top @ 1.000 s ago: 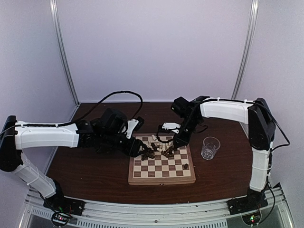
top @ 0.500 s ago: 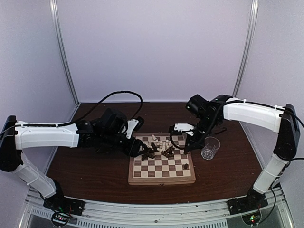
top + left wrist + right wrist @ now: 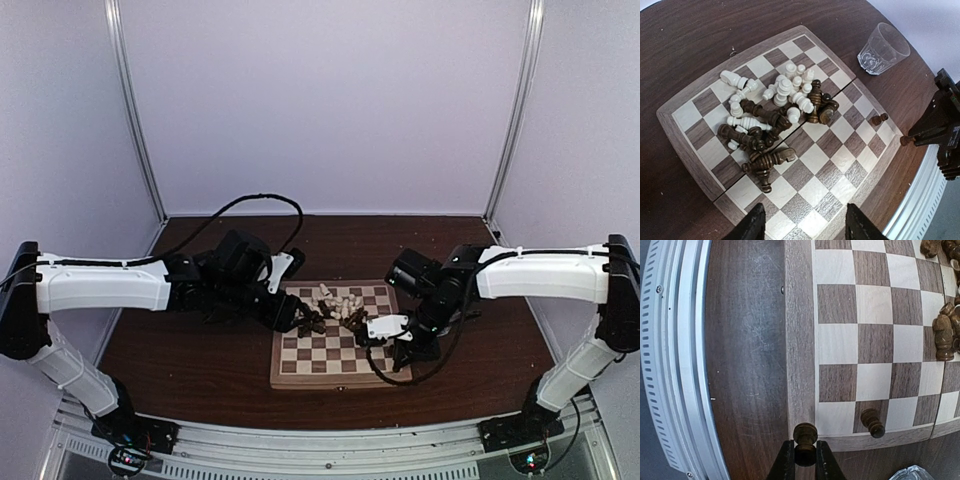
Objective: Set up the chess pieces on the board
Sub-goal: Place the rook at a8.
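Note:
The board point(image 3: 320, 365) lies mid-table. A heap of dark and cream chess pieces point(image 3: 335, 308) lies toppled on its far half, also in the left wrist view point(image 3: 775, 112). My left gripper point(image 3: 304, 322) is open and empty, hovering over the board point(image 3: 835, 150) just near of the heap point(image 3: 805, 229). My right gripper point(image 3: 399, 352) is shut on a dark pawn point(image 3: 805, 436), held over the border at the board's near right corner point(image 3: 804, 456). Another dark pawn point(image 3: 872, 422) stands on an edge square beside it.
A clear drinking glass point(image 3: 883, 48) stands on the table right of the board; in the top view my right arm hides it. The metal rail point(image 3: 670, 365) runs along the table's near edge. Black cables trail behind the left arm point(image 3: 255, 200).
My right arm has swung from the heap toward the near right corner of the board, carrying the dark pawn. The left arm has hardly moved.

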Action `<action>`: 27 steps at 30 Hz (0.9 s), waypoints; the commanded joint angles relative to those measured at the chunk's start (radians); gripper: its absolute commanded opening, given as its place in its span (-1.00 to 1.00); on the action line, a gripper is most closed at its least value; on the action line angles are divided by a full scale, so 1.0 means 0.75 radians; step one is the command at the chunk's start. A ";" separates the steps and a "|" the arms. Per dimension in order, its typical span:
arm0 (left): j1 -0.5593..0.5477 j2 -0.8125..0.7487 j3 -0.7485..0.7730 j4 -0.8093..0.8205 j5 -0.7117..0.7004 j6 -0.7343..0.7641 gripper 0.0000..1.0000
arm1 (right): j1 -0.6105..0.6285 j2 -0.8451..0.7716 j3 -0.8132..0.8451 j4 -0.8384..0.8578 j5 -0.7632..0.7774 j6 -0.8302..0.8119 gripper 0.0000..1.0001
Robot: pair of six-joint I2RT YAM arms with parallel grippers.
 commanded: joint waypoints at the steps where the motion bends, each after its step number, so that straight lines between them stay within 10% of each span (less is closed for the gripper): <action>1: 0.003 0.004 0.033 0.029 0.001 0.014 0.10 | 0.033 0.035 -0.026 0.140 0.103 -0.023 -0.92; 27: 0.004 0.040 0.021 0.057 0.010 0.007 0.10 | 0.012 0.052 -0.085 0.177 0.163 -0.013 -0.94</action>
